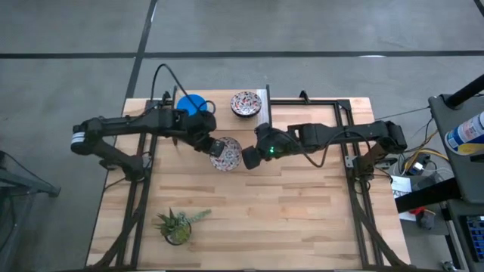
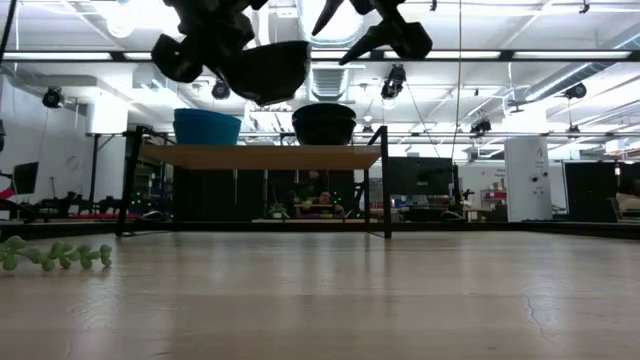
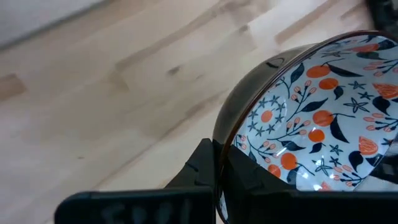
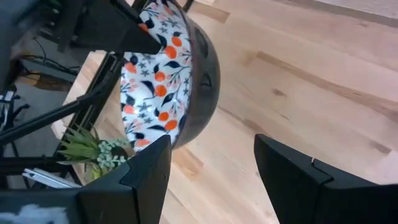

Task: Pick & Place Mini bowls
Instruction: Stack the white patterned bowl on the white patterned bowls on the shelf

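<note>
A white mini bowl with a red-and-dark pattern is in the air above the table's middle, held by my left gripper. In the low view its dark outside shows high over the table. My right gripper is open just to the bowl's right, touching nothing. The right wrist view shows the tilted bowl ahead of its spread fingers. One stack of blue bowls and one stack of patterned bowls sit upright on a raised shelf. My left gripper pinches the patterned bowl's rim on the side toward the table's left, with one finger inside the bowl and one on its dark outer wall. The fingers come slanting from the left and far side. The bowl is lifted clear and tilted.
The shelf stands at the table's far edge on a black frame. A small green potted plant stands near the front left corner, and its trailing stem shows in the low view. Bare wood lies at the near middle and right.
</note>
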Robot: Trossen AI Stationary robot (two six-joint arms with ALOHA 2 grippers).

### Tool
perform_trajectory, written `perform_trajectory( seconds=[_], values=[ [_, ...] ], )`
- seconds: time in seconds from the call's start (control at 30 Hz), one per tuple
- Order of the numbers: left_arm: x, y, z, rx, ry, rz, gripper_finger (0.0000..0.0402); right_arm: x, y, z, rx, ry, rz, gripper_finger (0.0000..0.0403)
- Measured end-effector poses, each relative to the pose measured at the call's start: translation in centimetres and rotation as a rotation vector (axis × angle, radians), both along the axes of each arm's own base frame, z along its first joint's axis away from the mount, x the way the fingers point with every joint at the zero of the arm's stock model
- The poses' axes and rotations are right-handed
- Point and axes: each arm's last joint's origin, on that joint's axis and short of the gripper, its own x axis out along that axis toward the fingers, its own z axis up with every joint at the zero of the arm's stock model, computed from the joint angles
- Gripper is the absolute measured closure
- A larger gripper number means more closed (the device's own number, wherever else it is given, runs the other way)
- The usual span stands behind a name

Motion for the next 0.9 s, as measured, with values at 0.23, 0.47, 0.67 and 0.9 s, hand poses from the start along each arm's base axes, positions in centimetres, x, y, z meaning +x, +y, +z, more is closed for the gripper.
perform_trajectory(
  seconds=[0.23, 0.47, 0.67, 0.9],
  values=[
    [0.7, 0.1, 0.2, 0.050, 0.088, 0.002, 0.0398, 0.6, 0.0, -0.3, -0.004, -0.013, -0.002, 0.0177],
    [1.8, -0.5, 1.2, 0.057, 0.057, -0.022, 0.0399, 1.2, -0.2, -1.3, -0.006, 0.019, -0.006, 0.0177],
    [2.3, -0.8, 1.7, 0.077, 0.067, -0.033, 0.0399, 1.3, -0.2, -1.6, -0.004, 0.028, -0.004, 0.0185],
    [2.3, -1.0, 1.4, 0.081, 0.106, -0.038, 0.0399, 1.5, -0.4, -1.8, 0.030, 0.033, 0.025, 0.0250]
  ],
)
